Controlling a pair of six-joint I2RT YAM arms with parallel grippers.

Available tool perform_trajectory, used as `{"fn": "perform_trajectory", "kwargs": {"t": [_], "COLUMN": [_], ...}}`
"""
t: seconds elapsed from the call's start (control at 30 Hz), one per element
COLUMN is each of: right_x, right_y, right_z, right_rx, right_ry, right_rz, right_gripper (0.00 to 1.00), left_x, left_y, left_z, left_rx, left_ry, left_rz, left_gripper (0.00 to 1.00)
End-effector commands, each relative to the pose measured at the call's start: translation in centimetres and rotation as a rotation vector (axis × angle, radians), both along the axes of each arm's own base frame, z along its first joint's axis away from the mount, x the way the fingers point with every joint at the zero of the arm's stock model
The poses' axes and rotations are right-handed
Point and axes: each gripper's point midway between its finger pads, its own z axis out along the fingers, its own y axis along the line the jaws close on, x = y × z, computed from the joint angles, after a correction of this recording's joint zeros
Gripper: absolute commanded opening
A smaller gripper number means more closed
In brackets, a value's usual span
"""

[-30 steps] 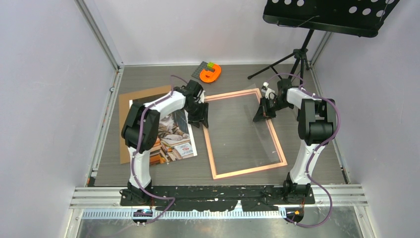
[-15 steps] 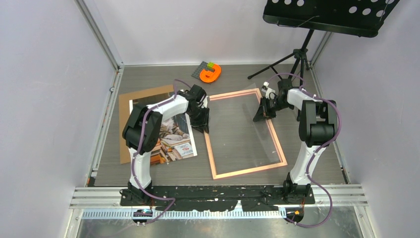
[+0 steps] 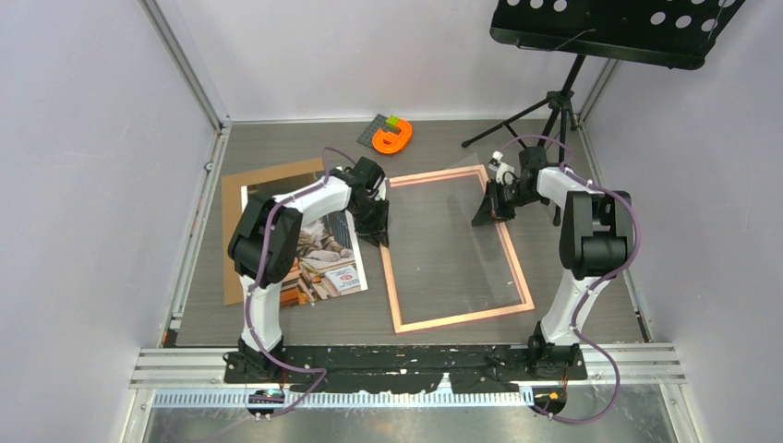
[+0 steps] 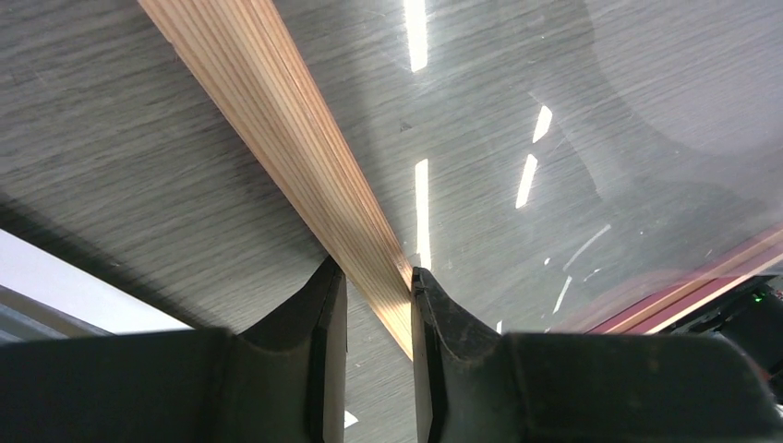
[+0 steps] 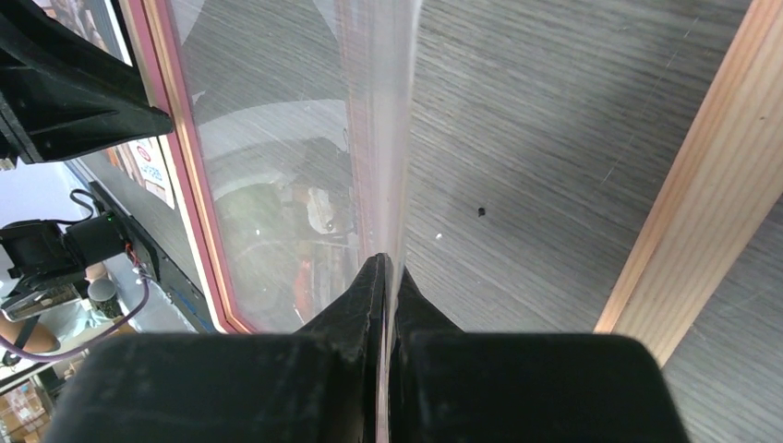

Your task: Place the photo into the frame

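The pink frame [image 3: 462, 317] lies flat mid-table. My left gripper [image 3: 375, 231] stands over its left rail; in the left wrist view the wooden rail [image 4: 277, 120] runs between the fingers, and the left gripper [image 4: 377, 277] is closed on it, the tips held apart by the rail. My right gripper [image 3: 486, 214] is at the frame's upper right. In the right wrist view the right gripper [image 5: 389, 268] is shut on the edge of the clear pane [image 5: 277, 138], tilted up beside the frame rail [image 5: 711, 185]. The photo [image 3: 323, 254] of a cat on books lies left of the frame, partly under the left arm.
A brown backing board [image 3: 235, 198] lies under the photo. An orange object on a dark plate [image 3: 392, 137] sits at the back. A music stand's tripod [image 3: 554, 106] stands at the back right. Walls close in the left and right sides.
My left gripper has shifted slightly onto the frame's left rail and its jaws have narrowed onto it. The right gripper has kept its hold on the pane and hardly moved.
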Motion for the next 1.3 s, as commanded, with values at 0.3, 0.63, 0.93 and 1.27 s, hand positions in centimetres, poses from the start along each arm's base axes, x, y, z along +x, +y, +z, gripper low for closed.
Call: {"fn": "perform_trajectory", "kwargs": {"t": [0.3, 0.63, 0.93, 1.27], "right_x": [-0.3, -0.4, -0.3, -0.4], "right_y": [1.2, 2.5, 2.7, 2.6], "right_z": [4.5, 7.3, 9.6, 10.4], "right_rx": [0.167, 0.326, 0.404, 0.420], "right_ry": [-0.037, -0.022, -0.006, 0.009], "right_rz": [-0.078, -0.143, -0.189, -0.213], "right_gripper": [0.06, 0.06, 0.06, 0.06], "left_x": [3.8, 4.9, 4.8, 4.9], "left_y": [-0.9, -1.2, -1.1, -1.0], "left_z": [2.4, 1.9, 1.2, 1.0], "left_rx": [0.006, 0.015, 0.023, 0.028], "left_ry": [-0.162, -0.166, -0.161, -0.163], "left_rz": [-0.076, -0.112, -0.106, -0.094], "left_gripper": [0.00, 0.00, 0.00, 0.00]}}
